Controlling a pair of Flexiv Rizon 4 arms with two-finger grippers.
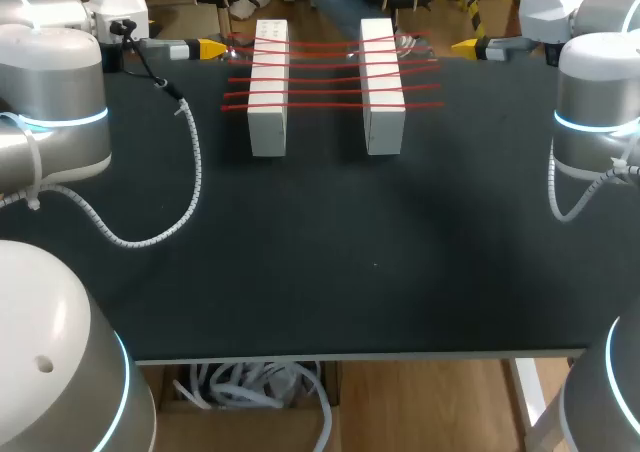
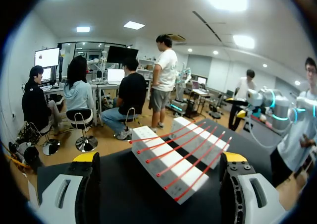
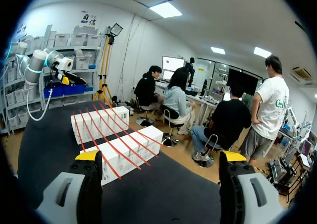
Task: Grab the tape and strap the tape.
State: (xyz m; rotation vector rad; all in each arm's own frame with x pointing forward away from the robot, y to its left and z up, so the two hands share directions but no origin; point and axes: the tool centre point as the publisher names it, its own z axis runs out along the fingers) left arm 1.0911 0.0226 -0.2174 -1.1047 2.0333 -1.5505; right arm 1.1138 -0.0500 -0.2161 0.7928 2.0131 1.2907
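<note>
Two white rectangular blocks (image 1: 268, 87) (image 1: 383, 84) stand side by side at the back of the black table (image 1: 320, 272). Several thin red tapes (image 1: 325, 72) stretch across both blocks. My left gripper (image 1: 212, 48) hovers open just left of the blocks, at the back edge. My right gripper (image 1: 466, 45) hovers open to their right. In the left wrist view the blocks (image 2: 168, 167) and tapes (image 2: 190, 154) lie ahead of the open gripper (image 2: 159, 158). In the right wrist view they (image 3: 130, 152) lie ahead of and slightly to one side of the open gripper (image 3: 161, 157). Neither gripper holds anything.
A white spiral cable (image 1: 160, 234) from my left arm droops over the table's left part. The right arm's cable (image 1: 560, 207) hangs at the right edge. The table's front edge (image 1: 350, 355) runs across the lower part of the head view.
</note>
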